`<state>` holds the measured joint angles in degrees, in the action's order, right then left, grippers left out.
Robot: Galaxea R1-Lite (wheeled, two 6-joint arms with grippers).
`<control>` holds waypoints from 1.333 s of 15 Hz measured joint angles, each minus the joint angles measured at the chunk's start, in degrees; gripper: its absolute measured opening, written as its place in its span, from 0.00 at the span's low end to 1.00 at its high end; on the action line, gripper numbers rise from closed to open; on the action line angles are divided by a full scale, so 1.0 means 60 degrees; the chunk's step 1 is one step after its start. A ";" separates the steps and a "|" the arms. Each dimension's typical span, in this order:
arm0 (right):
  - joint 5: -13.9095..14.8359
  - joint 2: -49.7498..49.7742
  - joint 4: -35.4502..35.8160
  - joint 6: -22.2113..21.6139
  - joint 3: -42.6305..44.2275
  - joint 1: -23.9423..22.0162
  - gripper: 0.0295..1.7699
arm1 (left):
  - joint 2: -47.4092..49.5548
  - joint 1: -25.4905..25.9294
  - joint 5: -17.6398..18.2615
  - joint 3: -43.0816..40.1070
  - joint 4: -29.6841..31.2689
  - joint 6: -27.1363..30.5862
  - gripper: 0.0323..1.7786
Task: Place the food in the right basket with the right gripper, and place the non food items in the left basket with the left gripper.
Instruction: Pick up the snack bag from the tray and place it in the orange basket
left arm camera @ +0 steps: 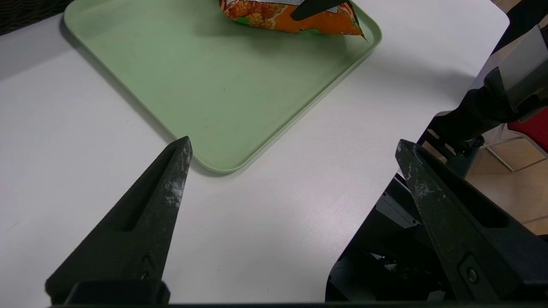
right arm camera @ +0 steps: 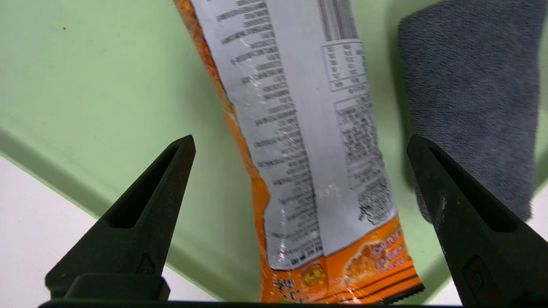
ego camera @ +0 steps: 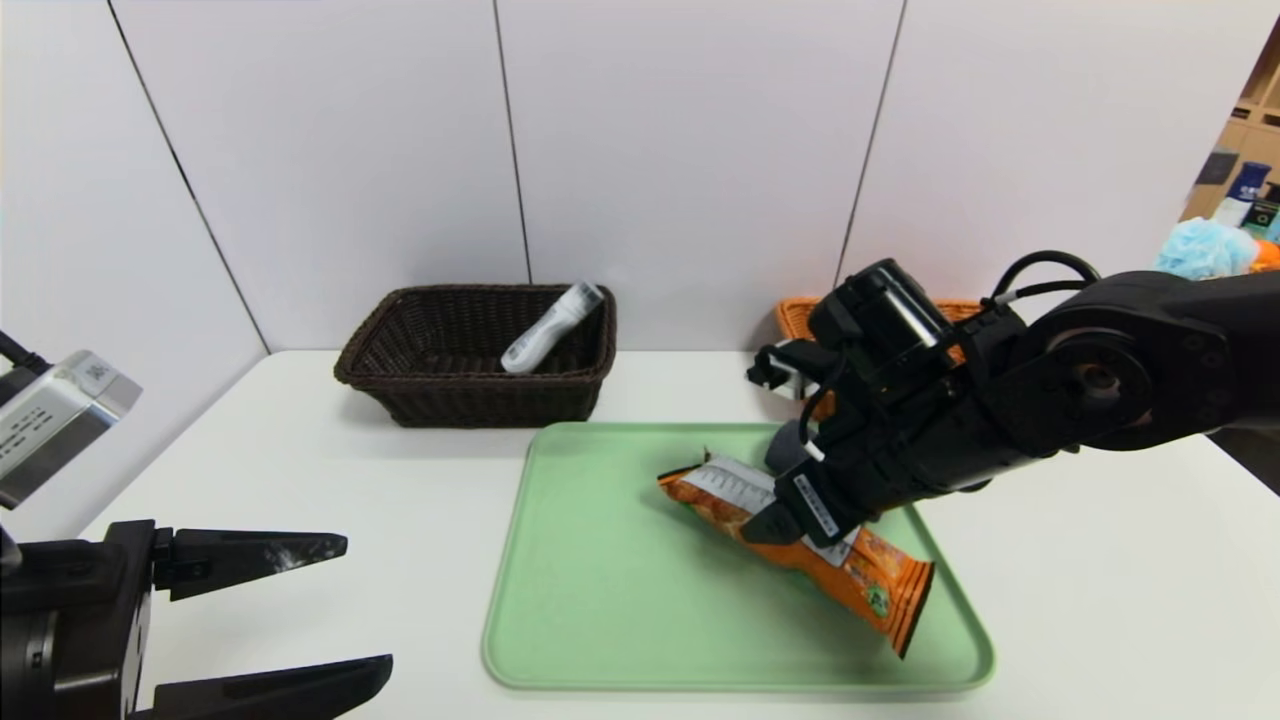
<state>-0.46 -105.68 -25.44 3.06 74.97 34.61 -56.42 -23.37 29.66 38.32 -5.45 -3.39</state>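
Right gripper [right arm camera: 299, 145], black two-fingered pointed claw on a black arm: jaws spread wide, nothing held, poised over the green plastic tray [ego camera: 600, 600].

Long orange snack packet with white printed label panel [right arm camera: 308, 141]: lies flat on the tray, directly under the right gripper, running lengthwise between its two fingers, touching neither.

Short rolled dark grey cloth [right arm camera: 471, 98]: on the tray, just beside the packet, beyond the outer side of one right finger.

Light orange-brown woven wicker basket [ego camera: 800, 312]: behind the right gripper, mostly hidden by the arm.

Left gripper [left arm camera: 293, 145], black scuffed claw: jaws wide apart, empty, hanging above the white table [left arm camera: 64, 149], off the tray's near corner, well apart from the packet.

Dark brown woven wicker basket [ego camera: 450, 395]: well ahead of the left gripper.

Slim translucent white tube [ego camera: 552, 328]: inside the dark basket, leaning against its wall.
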 joint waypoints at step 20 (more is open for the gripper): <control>0.0118 -0.1087 0.0112 0.0030 0.0110 0.0268 0.47 | 0.0132 0.0028 -0.0033 -0.0043 -0.0004 -0.0059 0.95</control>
<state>0.24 -112.20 -24.77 3.24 75.63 36.22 -55.63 -23.20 29.46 38.06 -5.47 -3.74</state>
